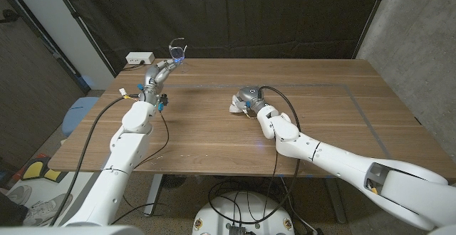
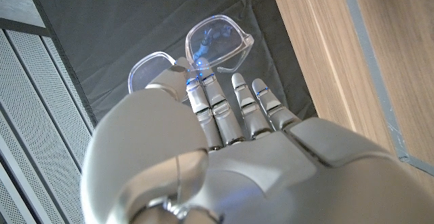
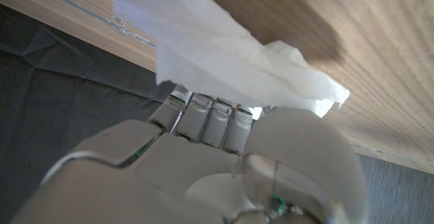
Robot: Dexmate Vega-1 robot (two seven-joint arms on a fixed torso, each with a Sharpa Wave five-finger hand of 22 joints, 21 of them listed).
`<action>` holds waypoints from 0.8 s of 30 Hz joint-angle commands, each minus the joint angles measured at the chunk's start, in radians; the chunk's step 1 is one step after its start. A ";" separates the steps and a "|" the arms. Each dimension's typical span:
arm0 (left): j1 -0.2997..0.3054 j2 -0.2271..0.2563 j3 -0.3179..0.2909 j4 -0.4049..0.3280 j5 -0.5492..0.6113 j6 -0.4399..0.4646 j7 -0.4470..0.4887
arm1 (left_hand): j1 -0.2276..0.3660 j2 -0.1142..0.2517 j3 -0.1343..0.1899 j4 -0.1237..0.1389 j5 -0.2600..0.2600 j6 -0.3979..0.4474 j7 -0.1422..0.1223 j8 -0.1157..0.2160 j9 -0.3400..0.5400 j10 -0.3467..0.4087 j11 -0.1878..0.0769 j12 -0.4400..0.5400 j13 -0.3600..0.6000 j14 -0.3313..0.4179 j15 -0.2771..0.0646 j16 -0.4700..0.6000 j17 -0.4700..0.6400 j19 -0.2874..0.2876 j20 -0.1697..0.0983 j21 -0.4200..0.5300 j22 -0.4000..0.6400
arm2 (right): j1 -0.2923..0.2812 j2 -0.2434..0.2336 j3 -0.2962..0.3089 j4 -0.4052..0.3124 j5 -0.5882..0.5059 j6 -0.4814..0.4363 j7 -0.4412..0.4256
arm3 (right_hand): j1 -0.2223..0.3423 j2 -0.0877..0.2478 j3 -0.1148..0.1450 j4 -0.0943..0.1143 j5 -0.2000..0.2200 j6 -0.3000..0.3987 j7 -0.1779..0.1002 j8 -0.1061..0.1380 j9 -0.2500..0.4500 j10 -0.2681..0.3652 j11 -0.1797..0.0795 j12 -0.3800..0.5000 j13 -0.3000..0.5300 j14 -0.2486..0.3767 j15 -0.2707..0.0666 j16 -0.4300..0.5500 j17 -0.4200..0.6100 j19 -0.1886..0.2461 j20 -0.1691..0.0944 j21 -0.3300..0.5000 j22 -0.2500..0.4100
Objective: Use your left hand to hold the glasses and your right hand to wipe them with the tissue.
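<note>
My left hand is raised above the table's far left part and holds a pair of clear-framed glasses at its fingertips. In the left wrist view the glasses stand beyond the fingers, both lenses showing against the dark curtain. My right hand is down at the middle of the wooden table with its fingers on a crumpled white tissue. In the right wrist view the tissue lies on the wood at that hand's fingers.
A white power strip sits by the table's far left corner. A thin taped line marks a rectangle on the tabletop. A dark curtain hangs behind the table, and cables run along both arms.
</note>
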 commanded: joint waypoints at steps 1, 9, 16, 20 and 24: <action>0.001 -0.005 0.007 -0.009 0.016 0.011 -0.001 | -0.005 0.008 0.008 0.001 0.004 0.168 0.150 0.003 0.003 -0.001 -0.001 0.006 0.003 0.000 -0.122 0.000 0.001 -0.001 0.001 0.007 0.002 | -0.083 0.004 0.053 0.018 -0.041 0.064 -0.305 | 0.026 0.005 -0.011 0.002 0.001 0.040 -0.026 0.010 0.006 0.017 -0.003 0.009 0.010 0.014 -0.112 0.017 0.021 0.008 -0.061 0.015 0.009; 0.011 -0.003 0.013 -0.023 0.036 0.015 0.004 | -0.007 0.007 0.012 0.000 0.004 0.169 0.153 0.001 0.001 -0.002 -0.001 0.007 0.002 0.000 -0.120 0.001 0.002 -0.002 0.001 0.008 0.002 | -0.132 0.056 0.095 0.082 -0.054 0.110 -0.629 | 0.046 0.002 -0.024 0.007 0.005 0.053 -0.037 0.019 0.009 0.046 -0.023 0.022 0.027 0.034 -0.114 0.045 0.054 0.003 -0.065 0.037 0.022; 0.024 0.025 0.023 -0.068 0.102 0.071 0.026 | -0.008 0.004 0.015 -0.002 0.004 0.173 0.154 0.002 0.003 0.002 0.004 0.010 0.001 0.001 -0.120 0.001 0.001 -0.003 0.001 0.010 0.002 | -0.167 0.103 0.139 0.101 -0.010 0.128 -0.796 | 0.061 -0.001 -0.034 0.009 0.008 0.064 -0.036 0.027 0.011 0.068 -0.031 0.033 0.041 0.049 -0.114 0.065 0.080 0.002 -0.063 0.056 0.032; 0.025 0.046 0.027 -0.105 0.126 0.134 0.005 | -0.008 0.004 0.019 -0.005 0.005 0.175 0.158 0.002 0.002 0.005 0.009 0.012 0.001 0.007 -0.117 0.003 0.001 -0.003 0.002 0.011 0.002 | -0.182 0.121 0.156 0.108 0.014 0.140 -0.865 | 0.065 -0.002 -0.038 0.011 0.010 0.070 -0.036 0.031 0.012 0.072 -0.031 0.035 0.045 0.053 -0.114 0.071 0.089 0.001 -0.062 0.063 0.035; 0.020 0.063 0.032 -0.141 0.158 0.200 -0.016 | -0.007 0.005 0.024 -0.007 0.006 0.179 0.164 0.003 0.005 0.008 0.013 0.014 0.000 0.022 -0.117 0.008 0.001 -0.003 0.002 0.013 0.002 | -0.192 0.134 0.166 0.116 0.031 0.159 -0.930 | 0.069 -0.004 -0.044 0.013 0.012 0.073 -0.033 0.033 0.012 0.079 -0.033 0.038 0.052 0.061 -0.113 0.080 0.101 -0.001 -0.060 0.072 0.040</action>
